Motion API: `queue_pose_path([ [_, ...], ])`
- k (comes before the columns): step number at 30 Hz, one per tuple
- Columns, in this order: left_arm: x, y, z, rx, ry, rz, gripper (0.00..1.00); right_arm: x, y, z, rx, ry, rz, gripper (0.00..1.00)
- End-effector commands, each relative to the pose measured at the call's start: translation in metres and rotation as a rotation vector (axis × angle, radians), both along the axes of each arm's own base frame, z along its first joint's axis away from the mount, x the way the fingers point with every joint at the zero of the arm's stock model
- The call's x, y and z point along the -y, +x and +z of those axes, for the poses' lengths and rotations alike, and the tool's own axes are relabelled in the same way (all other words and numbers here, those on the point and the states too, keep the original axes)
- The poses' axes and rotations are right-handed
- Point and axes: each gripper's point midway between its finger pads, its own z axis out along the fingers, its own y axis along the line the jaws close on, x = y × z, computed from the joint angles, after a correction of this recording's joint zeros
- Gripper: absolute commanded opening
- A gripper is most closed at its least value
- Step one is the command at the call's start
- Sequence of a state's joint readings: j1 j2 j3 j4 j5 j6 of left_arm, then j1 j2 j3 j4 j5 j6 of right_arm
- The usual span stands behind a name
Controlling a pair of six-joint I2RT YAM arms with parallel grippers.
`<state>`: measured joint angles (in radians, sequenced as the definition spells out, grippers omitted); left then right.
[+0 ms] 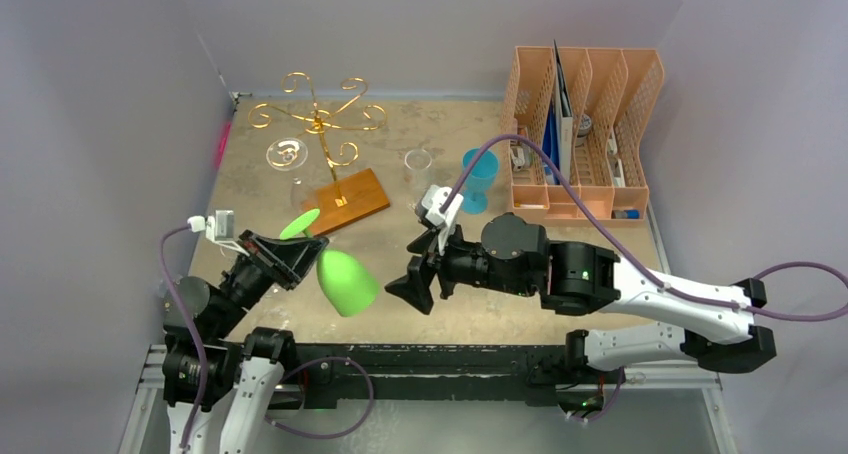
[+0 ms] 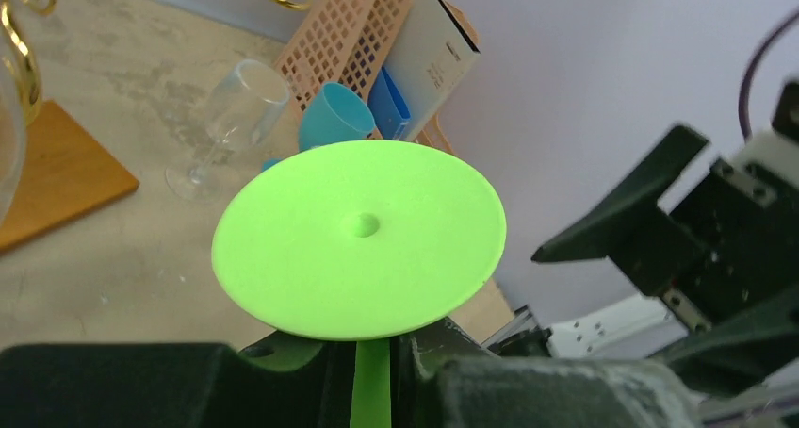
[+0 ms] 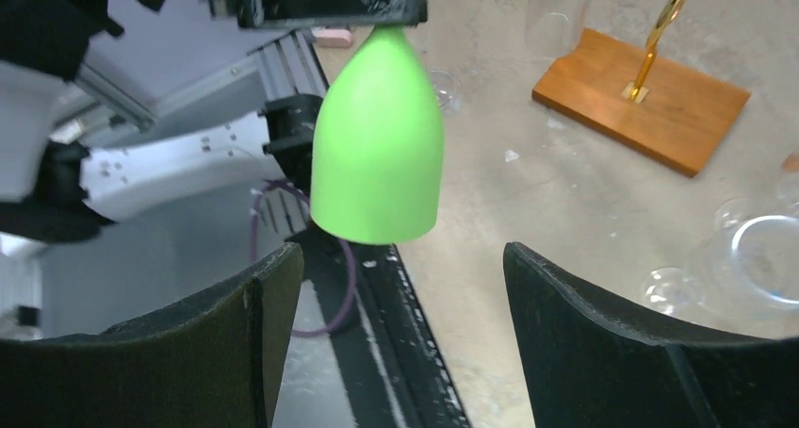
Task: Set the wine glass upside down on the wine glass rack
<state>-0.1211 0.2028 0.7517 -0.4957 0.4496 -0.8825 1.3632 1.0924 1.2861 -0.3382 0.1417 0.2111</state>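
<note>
Left claw [image 1: 310, 246]: gripping wine glass [image 1: 347, 281] stem, near left, bowl down.
Right claw [image 1: 414, 288]: wide, beside bowl.
Wine glass rack [image 1: 318, 124]: far left.
Around: clear glass [image 1: 418, 166], blue cup [image 1: 479, 177], orange organiser [image 1: 600, 94]; print unreadable.

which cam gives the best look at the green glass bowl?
Right wrist: the green glass bowl is whole and close, with its rim in view. Top external shows it small and tilted. Left wrist shows only the foot and stem; the bowl is hidden.

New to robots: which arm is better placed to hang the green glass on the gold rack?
Left. The left end effector grips the green glass stem, with the gold rack on that side; the right end effector is open.
</note>
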Motion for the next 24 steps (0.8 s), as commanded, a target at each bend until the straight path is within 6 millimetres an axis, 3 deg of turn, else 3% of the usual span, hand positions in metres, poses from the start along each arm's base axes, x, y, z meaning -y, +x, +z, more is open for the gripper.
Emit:
queue_pose_path([
  [1, 0.016, -0.019, 0.012, 0.309, 0.227, -0.157, 0.00, -0.007, 0.002, 0.043, -0.160, 0.179, -0.098, 0.80],
  [5, 0.025, -0.028, 0.016, 0.441, 0.320, -0.244, 0.00, -0.008, 0.009, 0.064, -0.235, 0.262, -0.164, 0.83],
  [10, 0.027, -0.023, 0.022, 0.560, 0.444, -0.276, 0.00, -0.005, 0.027, 0.084, -0.404, 0.365, -0.256, 0.85],
  [15, 0.031, -0.013, 0.030, 0.637, 0.527, -0.313, 0.00, -0.012, 0.047, 0.087, -0.593, 0.443, -0.248, 0.85],
  [24, 0.039, 0.006, 0.039, 0.737, 0.560, -0.356, 0.00, -0.043, 0.049, 0.092, -0.646, 0.435, -0.189, 0.81],
])
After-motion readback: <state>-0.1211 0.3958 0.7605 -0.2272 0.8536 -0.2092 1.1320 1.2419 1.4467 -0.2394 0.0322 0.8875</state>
